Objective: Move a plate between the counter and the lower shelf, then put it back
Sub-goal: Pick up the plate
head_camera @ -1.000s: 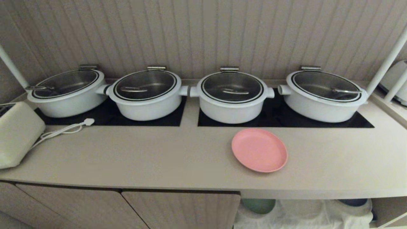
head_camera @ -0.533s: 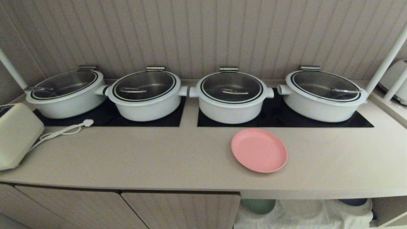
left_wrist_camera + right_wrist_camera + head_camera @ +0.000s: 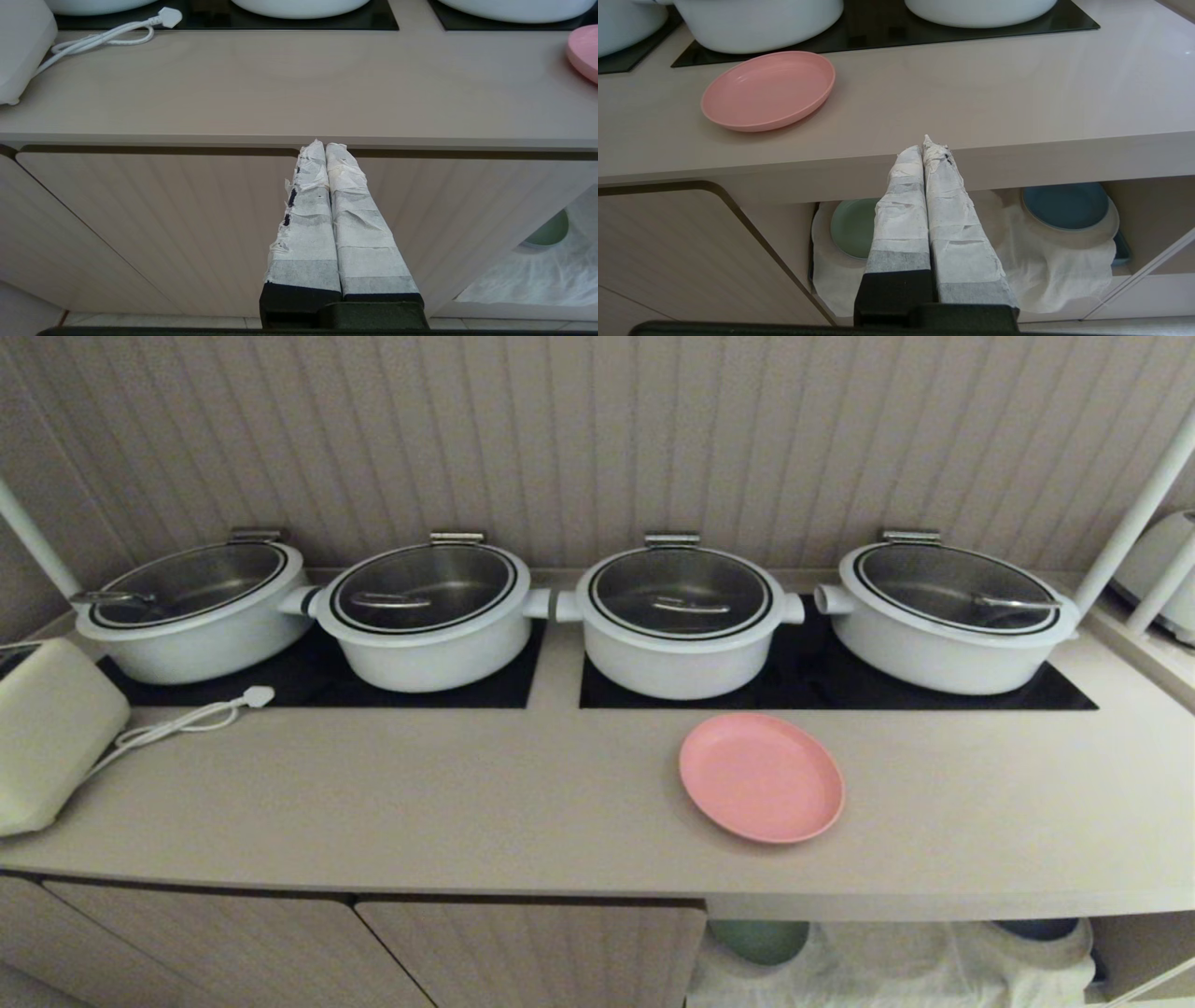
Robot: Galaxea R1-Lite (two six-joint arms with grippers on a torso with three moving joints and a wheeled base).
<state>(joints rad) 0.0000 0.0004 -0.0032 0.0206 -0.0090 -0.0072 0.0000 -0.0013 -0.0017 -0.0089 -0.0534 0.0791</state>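
The salmon-pink plate (image 3: 761, 777) (image 3: 768, 89) lies flat on the beige counter (image 3: 467, 793), just in front of the third white pot; its rim also shows in the left wrist view (image 3: 586, 51). Below the counter on the right opens the lower shelf (image 3: 1146, 210), its floor covered by a white wrinkled cloth (image 3: 1041, 266). My right gripper (image 3: 924, 147) hangs shut and empty before the counter's front edge, right of the plate and above the shelf opening. My left gripper (image 3: 325, 145) is shut and empty in front of the cabinet doors. Neither arm shows in the head view.
Several lidded white pots (image 3: 680, 621) stand on black hob panels (image 3: 1055, 695) at the back. A white toaster (image 3: 51, 733) with its cord (image 3: 187, 719) sits at the far left. On the shelf lie a green plate (image 3: 852, 226) and a blue plate (image 3: 1064, 205).
The head view has shifted very slightly; the plate, the pots and both arms have kept still.
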